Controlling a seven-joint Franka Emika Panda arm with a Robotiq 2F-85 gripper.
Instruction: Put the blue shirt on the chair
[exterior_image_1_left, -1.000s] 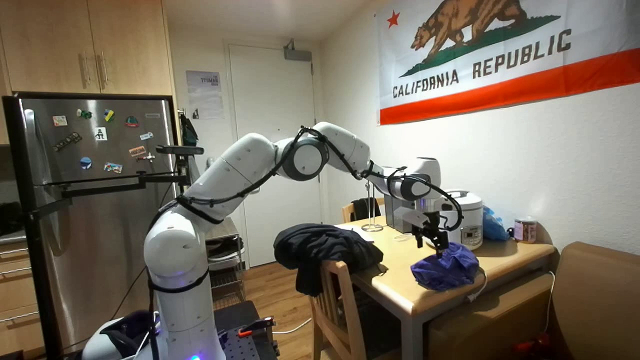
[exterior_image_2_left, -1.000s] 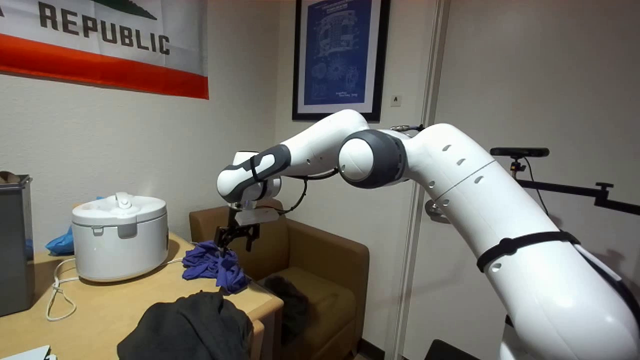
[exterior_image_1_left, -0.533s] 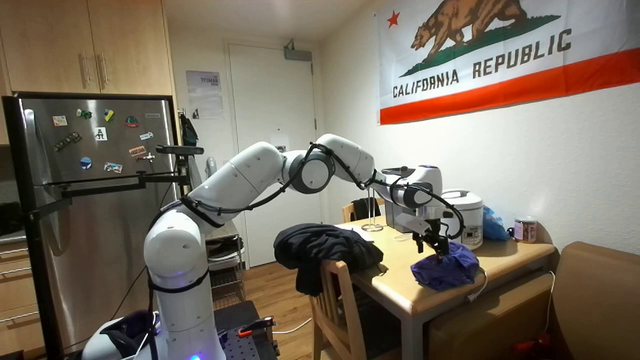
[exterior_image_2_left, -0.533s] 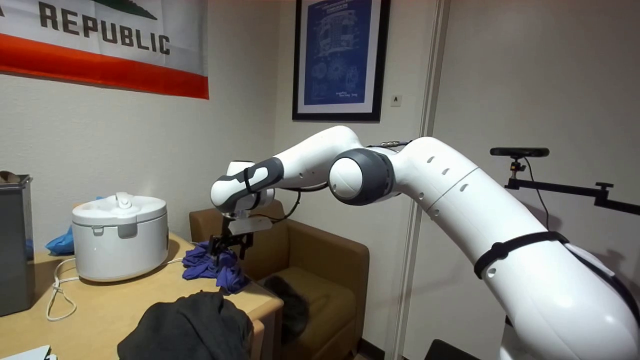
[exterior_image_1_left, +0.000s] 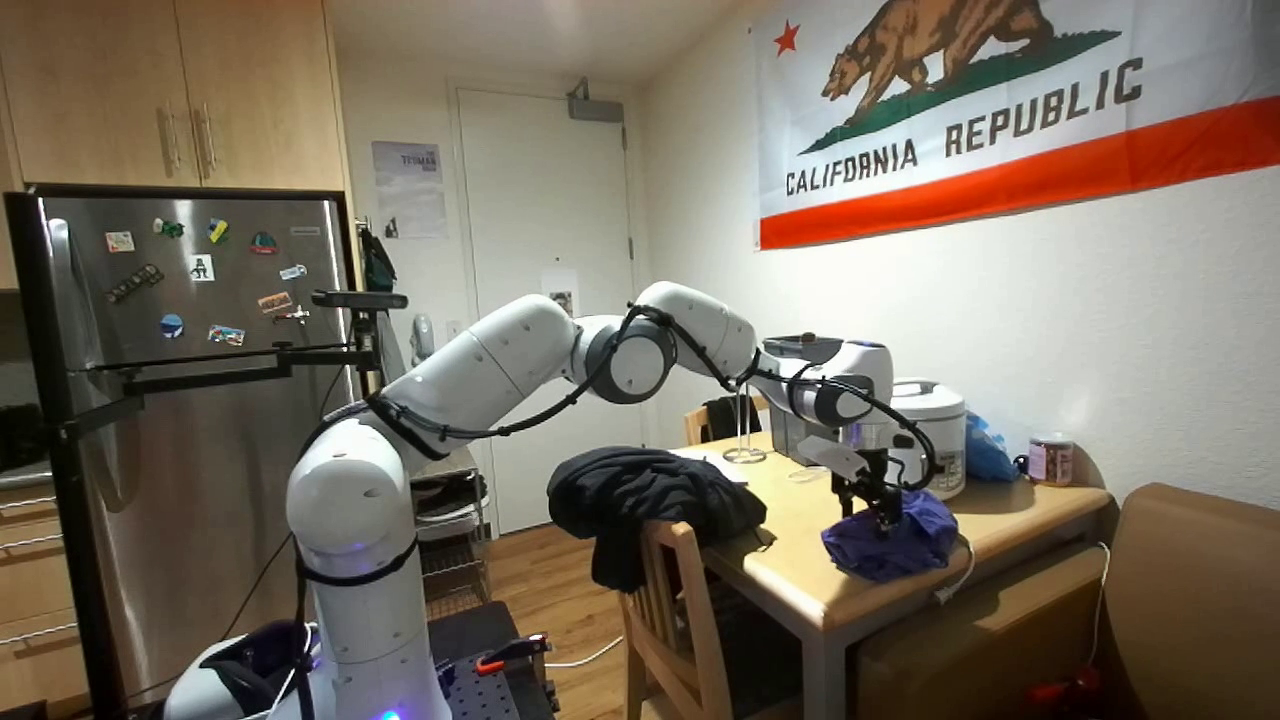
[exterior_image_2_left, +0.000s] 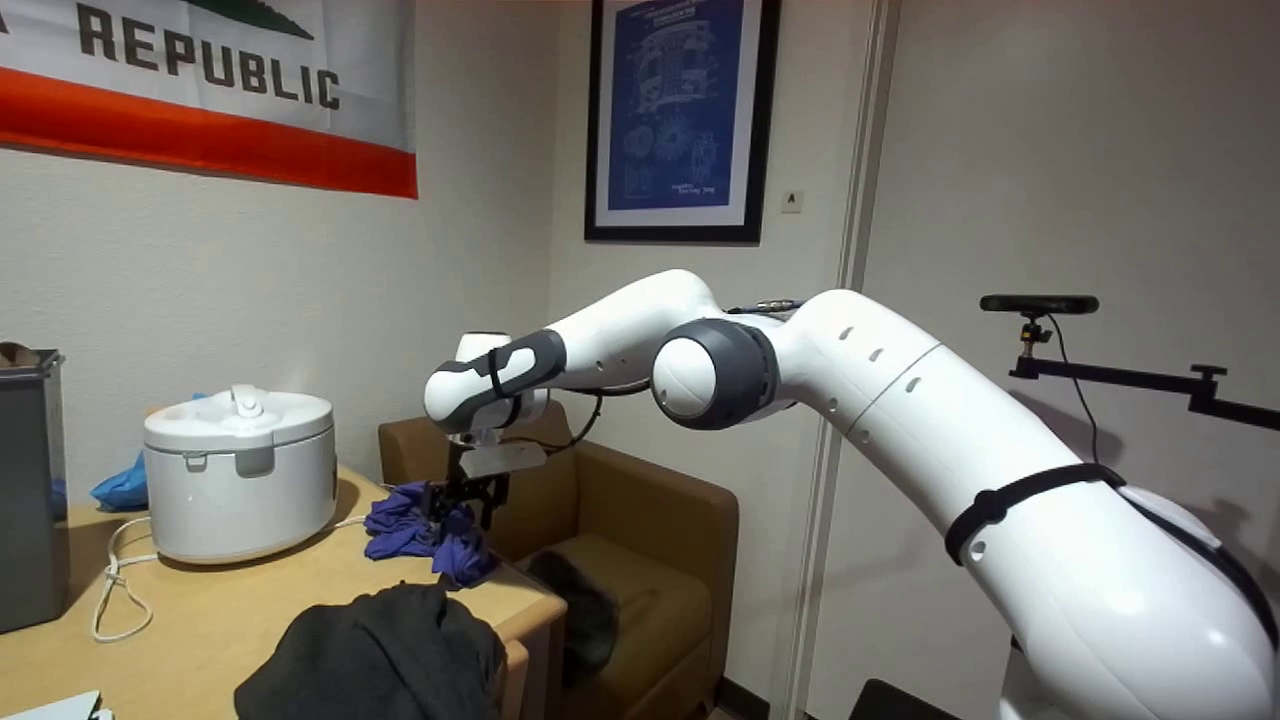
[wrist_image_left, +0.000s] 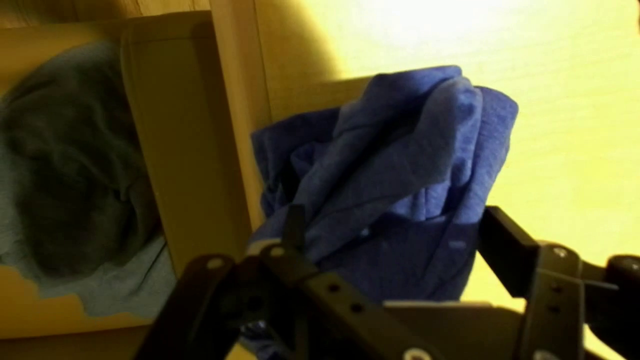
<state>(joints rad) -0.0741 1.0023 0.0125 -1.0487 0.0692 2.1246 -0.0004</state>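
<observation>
The blue shirt (exterior_image_1_left: 900, 550) lies crumpled near the table's corner; it also shows in an exterior view (exterior_image_2_left: 400, 530) and the wrist view (wrist_image_left: 400, 165). My gripper (exterior_image_1_left: 868, 518) points down at the shirt, with fingertips at or in its folds; contact is unclear. In the wrist view the gripper (wrist_image_left: 394, 217) is open, fingers wide apart with shirt between them. A brown armchair (exterior_image_2_left: 640, 490) stands beside the table, with a dark grey garment (exterior_image_2_left: 580, 610) on its seat. A wooden chair (exterior_image_1_left: 690, 600) at the table carries a black garment (exterior_image_1_left: 640, 490).
On the table (exterior_image_2_left: 200, 640) stand a white rice cooker (exterior_image_2_left: 240, 490) with a white cord, and a grey bin (exterior_image_2_left: 30, 500). A blue bag (exterior_image_1_left: 988, 450) and a jar (exterior_image_1_left: 1051, 460) are by the wall. The table edge (wrist_image_left: 240, 100) runs close beside the shirt.
The arm has come down, lowering the gripper to the shirt. The gripper remains open. The shirt has not visibly moved.
</observation>
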